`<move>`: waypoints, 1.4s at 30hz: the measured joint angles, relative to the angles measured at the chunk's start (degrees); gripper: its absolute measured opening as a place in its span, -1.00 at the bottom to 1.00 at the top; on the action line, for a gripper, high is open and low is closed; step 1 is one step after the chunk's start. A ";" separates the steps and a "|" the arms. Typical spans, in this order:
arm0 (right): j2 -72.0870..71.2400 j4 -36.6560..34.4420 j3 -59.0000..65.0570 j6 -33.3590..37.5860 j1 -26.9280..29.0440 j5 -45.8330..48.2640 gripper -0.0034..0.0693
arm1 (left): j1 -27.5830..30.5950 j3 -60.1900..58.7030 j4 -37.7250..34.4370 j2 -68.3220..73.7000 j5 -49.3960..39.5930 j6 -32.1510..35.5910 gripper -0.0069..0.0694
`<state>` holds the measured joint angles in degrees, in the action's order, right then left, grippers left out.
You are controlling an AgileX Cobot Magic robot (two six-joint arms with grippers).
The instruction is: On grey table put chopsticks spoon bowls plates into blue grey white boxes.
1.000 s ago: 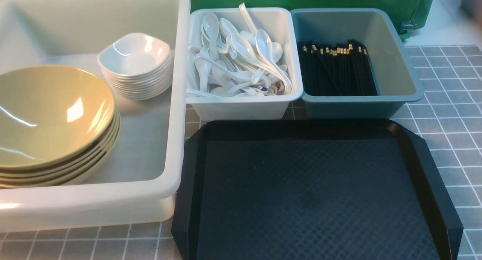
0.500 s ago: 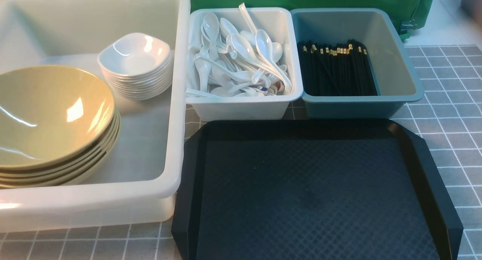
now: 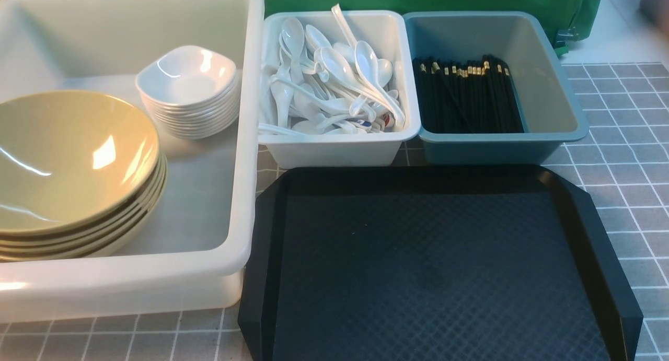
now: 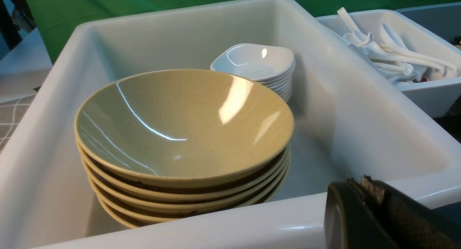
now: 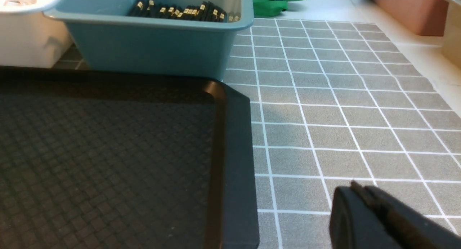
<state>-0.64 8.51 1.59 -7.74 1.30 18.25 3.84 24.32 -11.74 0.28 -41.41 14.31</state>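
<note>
Partly out of frame at the front view's left edge, the stack of olive-yellow bowls sits in the big milky-white tub. The left wrist view gives the stack's whole rim (glossy, with long streaks of glare), though the tub's near wall hides part of its base. Beside it in the tub, farther from the robot, stands a pile of small white plates; its lower part is covered by the bowls in the wrist view, and the plates nest too tightly to count with confidence.

White spoons lie jumbled in the small white box, many buried under others, one handle poking above the far rim. Right of that, the blue-grey box holds black chopsticks with gold bands, their near ends hidden behind its front wall.

The black tray, cut off at the front view's lower edge, lies on the grey bench in front of the two small boxes. Only the wrist views catch the grasping parts: the left pincer has its tips together, and the right pincer (blurred and dark) is closed too, both cropped by the frame.
</note>
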 joint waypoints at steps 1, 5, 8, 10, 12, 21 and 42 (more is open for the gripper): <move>0.00 0.00 0.00 0.00 0.00 0.00 -0.80 | 0.00 0.00 0.00 0.00 0.00 0.00 -0.84; 0.00 0.00 0.00 0.00 0.00 0.00 -0.79 | 0.00 0.00 0.00 0.00 0.00 0.00 -0.84; 0.00 0.00 0.00 0.00 0.00 0.00 -0.79 | 0.00 0.00 0.00 0.00 0.00 0.00 -0.84; 0.00 0.00 0.00 0.00 0.00 0.00 -0.78 | 0.00 0.00 0.00 0.00 0.00 0.00 -0.84; 0.00 0.00 0.00 0.00 0.00 0.00 -0.77 | 0.00 -0.05 0.00 0.00 0.00 0.00 -0.84; -0.02 0.00 0.00 0.00 0.00 0.00 -0.74 | 0.00 -10.82 4.41 0.00 19.61 -0.39 -0.84; -0.02 0.00 0.00 0.00 0.00 0.00 -0.69 | 1.34 -25.75 11.15 -0.94 23.86 -10.57 -0.84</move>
<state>-0.66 8.51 1.59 -7.74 1.30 18.25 5.19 -1.43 -0.59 -0.65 -17.55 3.75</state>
